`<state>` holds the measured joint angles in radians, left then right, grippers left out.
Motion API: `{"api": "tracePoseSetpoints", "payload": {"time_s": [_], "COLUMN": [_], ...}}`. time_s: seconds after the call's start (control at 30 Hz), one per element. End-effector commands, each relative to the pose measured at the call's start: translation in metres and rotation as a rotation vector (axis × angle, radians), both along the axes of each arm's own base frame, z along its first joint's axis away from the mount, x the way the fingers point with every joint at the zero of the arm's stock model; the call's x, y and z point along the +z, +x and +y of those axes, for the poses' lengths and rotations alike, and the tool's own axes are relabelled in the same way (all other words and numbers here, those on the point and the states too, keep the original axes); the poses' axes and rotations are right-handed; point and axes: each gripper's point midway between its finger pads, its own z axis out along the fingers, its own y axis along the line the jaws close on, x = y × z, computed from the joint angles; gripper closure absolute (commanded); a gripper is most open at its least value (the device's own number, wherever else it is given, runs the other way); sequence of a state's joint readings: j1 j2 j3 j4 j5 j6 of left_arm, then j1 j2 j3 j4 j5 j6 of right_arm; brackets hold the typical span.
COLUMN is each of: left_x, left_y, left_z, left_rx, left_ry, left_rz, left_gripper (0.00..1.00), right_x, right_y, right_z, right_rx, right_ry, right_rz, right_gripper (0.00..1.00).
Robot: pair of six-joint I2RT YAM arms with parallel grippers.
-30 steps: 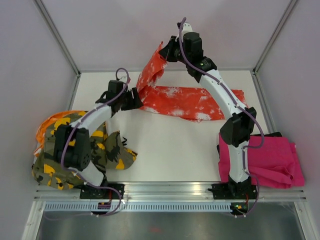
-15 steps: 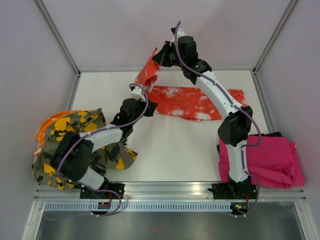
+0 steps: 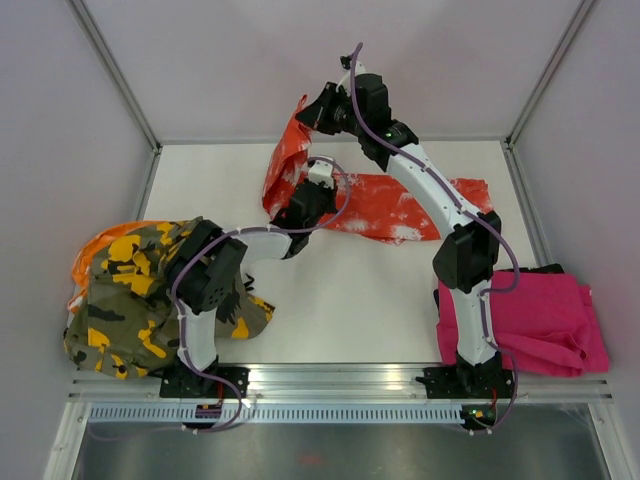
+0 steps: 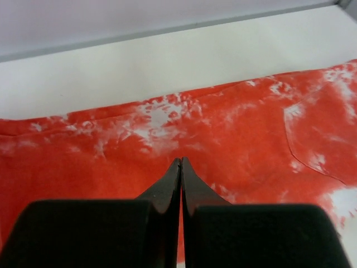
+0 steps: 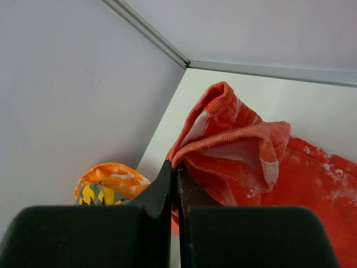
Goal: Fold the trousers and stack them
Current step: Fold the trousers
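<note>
Looks bright, soft and even throughout, lit diffusely from overhead. Shows only faint, short shadows on the white tabletop (image 3: 340,300) in the top view, and stays sharp there corner to corner. Goes out of focus at 6 o'clock in both wrist views, across the dark, featureless bulk of the left pincer (image 4: 179,167) and right pincer (image 5: 174,170); turns slightly soft and grainy over the orange-red trousers (image 4: 234,134).

Spread orange-red trousers (image 3: 390,205), one end lifted; camouflage pair (image 3: 120,300) left, pink pair (image 3: 545,320) right.
</note>
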<state>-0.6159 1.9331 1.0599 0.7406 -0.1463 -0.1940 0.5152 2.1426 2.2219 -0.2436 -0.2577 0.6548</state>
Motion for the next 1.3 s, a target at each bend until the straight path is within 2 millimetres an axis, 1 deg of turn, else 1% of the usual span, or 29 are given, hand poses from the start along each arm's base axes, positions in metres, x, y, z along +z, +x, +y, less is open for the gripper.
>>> {"api": "tracePoseSetpoints", "payload": {"time_s": [0.0, 0.03, 0.07, 0.1, 0.13, 0.17, 0.2, 0.23, 0.27, 0.3, 0.33, 0.4, 0.43, 0.47, 0.53, 0.57, 0.6, 0.63, 0.67, 0.73, 0.77, 0.83, 0.87, 0.93, 0.97, 1.07, 1.13, 1.2, 1.27], "left_x": [-0.002, -0.02, -0.013, -0.016, -0.013, -0.021, -0.025, -0.029, -0.033, -0.038, -0.034, -0.033, -0.031, -0.032, -0.029, -0.031, -0.033, -0.034, -0.036, -0.039, -0.043, -0.046, -0.049, -0.053, -0.058, -0.059, -0.063, -0.068, -0.067], "left_y": [0.03, 0.033, 0.04, 0.04, 0.042, 0.038, 0.037, 0.037, 0.037, 0.041, 0.039, 0.041, 0.04, 0.039, 0.037, 0.034, 0.033, 0.033, 0.035, 0.039, 0.041, 0.044, 0.045, 0.044, 0.043, 0.041, 0.038, 0.036, 0.036], "left_z": [0.031, 0.048, 0.068, 0.079, 0.094, 0.105, 0.113, 0.132, 0.138, 0.141, 0.148, 0.161, 0.161, 0.163, 0.178, 0.187, 0.201, 0.205, 0.216, 0.222, 0.229, 0.229, 0.227, 0.224, 0.221, 0.218, 0.219, 0.219, 0.221], "left_rx": [0.236, 0.287, 0.399, 0.435, 0.466, 0.469, 0.473, 0.479, 0.459, 0.391, 0.386, 0.419, 0.416, 0.423, 0.524, 0.588, 0.639, 0.658, 0.683, 0.69, 0.701, 0.69, 0.667, 0.632, 0.604, 0.584, 0.592, 0.593, 0.605], "left_ry": [0.266, 0.405, 0.459, 0.505, 0.548, 0.569, 0.559, 0.543, 0.498, 0.409, 0.383, 0.308, 0.302, 0.307, 0.297, 0.268, 0.258, 0.221, 0.202, 0.167, 0.145, 0.125, 0.117, 0.119, 0.118, 0.122, 0.127, 0.139, 0.136], "left_rz": [-0.03, -0.003, -0.014, -0.009, -0.011, 0.008, 0.023, 0.052, 0.087, 0.125, 0.134, 0.161, 0.164, 0.17, 0.187, 0.212, 0.224, 0.234, 0.242, 0.257, 0.27, 0.281, 0.292, 0.305, 0.319, 0.325, 0.351, 0.38, 0.386], "left_gripper": [0.98, 0.98, 0.98, 0.98, 0.98, 0.98, 0.98, 0.98, 0.98, 0.98, 0.98, 0.98, 0.98, 0.98, 0.98, 0.98, 0.98, 0.98, 0.98, 0.98, 0.98, 0.98, 0.98, 0.98, 0.98, 0.98, 0.98, 0.98, 0.98], "right_x": [0.038, 0.039, 0.038, 0.037, 0.038, 0.033, 0.031, 0.031, 0.026, 0.026, 0.021, 0.02, 0.012, 0.009, 0.003, 0.002, -0.003, -0.005, -0.011, -0.023, -0.032, -0.047, -0.06, -0.073, -0.084, -0.102, -0.109, -0.107, -0.11], "right_y": [-0.007, -0.009, -0.013, -0.014, -0.016, -0.017, -0.017, -0.017, -0.017, -0.018, -0.019, -0.022, -0.021, -0.02, -0.018, -0.018, -0.017, -0.016, -0.015, -0.015, -0.013, -0.012, -0.009, -0.007, -0.004, 0.002, 0.01, 0.015, 0.018], "right_z": [0.012, 0.014, 0.018, 0.019, 0.018, 0.019, 0.018, 0.017, 0.017, 0.016, 0.017, 0.016, 0.014, 0.012, 0.006, 0.004, 0.003, 0.002, 0.003, 0.005, 0.007, 0.008, 0.01, 0.009, 0.01, 0.006, 0.0, -0.005, -0.005], "right_rx": [0.04, 0.047, 0.058, 0.058, 0.058, 0.059, 0.053, 0.05, 0.052, 0.055, 0.06, 0.065, 0.053, 0.043, 0.014, 0.006, 0.0, -0.005, -0.002, 0.009, 0.013, 0.014, 0.017, 0.021, 0.026, 0.031, 0.024, 0.029, 0.037], "right_ry": [0.106, 0.11, 0.11, 0.107, 0.104, 0.096, 0.091, 0.088, 0.077, 0.077, 0.07, 0.063, 0.051, 0.038, 0.017, 0.009, -0.005, -0.011, -0.018, -0.03, -0.037, -0.051, -0.063, -0.092, -0.108, -0.132, -0.138, -0.128, -0.129], "right_rz": [-0.062, -0.058, -0.055, -0.052, -0.057, -0.051, -0.05, -0.051, -0.049, -0.048, -0.04, -0.039, -0.026, -0.03, -0.029, -0.03, -0.029, -0.03, -0.022, -0.005, 0.008, 0.034, 0.051, 0.054, 0.063, 0.075, 0.083, 0.079, 0.08], "right_gripper": [1.0, 1.0, 1.0, 1.0, 1.0, 1.0, 1.0, 1.0, 1.0, 1.0, 1.0, 1.0, 1.0, 1.0, 1.0, 1.0, 1.0, 1.0, 1.0, 1.0, 1.0, 1.0, 1.0, 1.0, 1.0, 1.0, 1.0, 1.0, 1.0]}}
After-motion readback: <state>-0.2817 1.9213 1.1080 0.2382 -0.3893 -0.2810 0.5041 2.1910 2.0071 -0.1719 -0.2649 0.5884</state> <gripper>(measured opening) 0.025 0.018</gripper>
